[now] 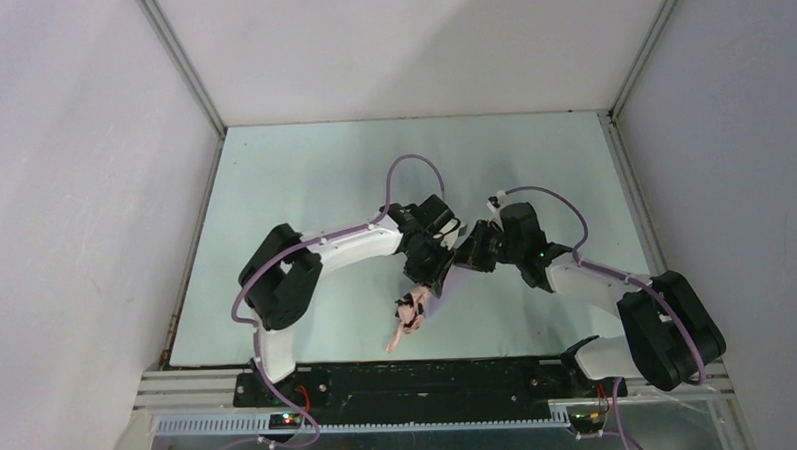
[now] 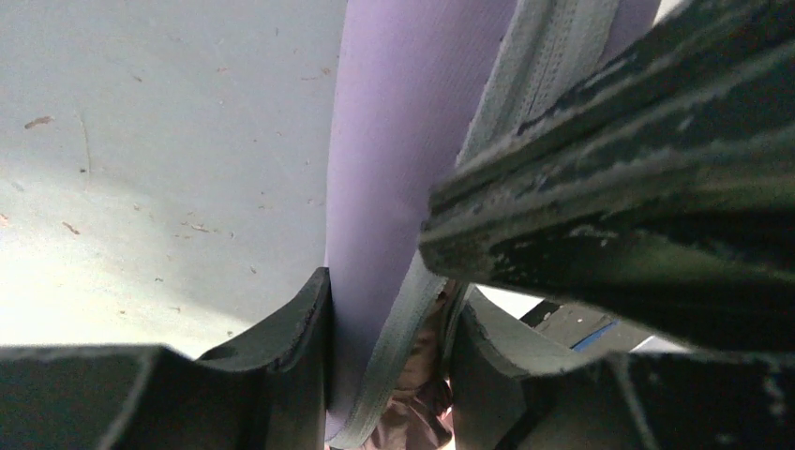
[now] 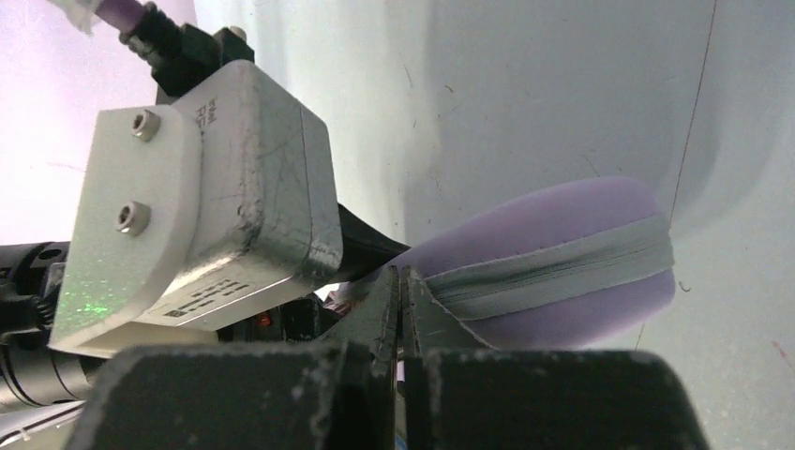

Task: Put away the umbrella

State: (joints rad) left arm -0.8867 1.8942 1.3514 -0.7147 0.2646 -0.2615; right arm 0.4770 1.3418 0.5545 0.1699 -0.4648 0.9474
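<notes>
Over the bench [image 1: 302, 168] we are casing the umbrella [image 1: 410, 313]. Our left end effector [image 2: 394, 291] straddles the lilac case [image 3: 553, 225], clamping unclear. Our right end effector [image 3: 401, 281] is pressed together by the zipper [image 3: 553, 267]. Next, tuck the fabric in.

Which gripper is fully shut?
The right gripper, fingers pressed together at the zipper of the lilac case; the left gripper has its fingers apart around that case.

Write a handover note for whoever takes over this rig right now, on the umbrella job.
Left gripper: jaws either side of the lilac case at its open edge; firm grip not clear.
Right gripper: jaws shut at the case's zip.
Umbrella: some pink fabric shows inside the case mouth, the rest pokes out toward the arm bases.
Done: umbrella apparently partly in.
Left: push it fully in, zip the case closed.
</notes>
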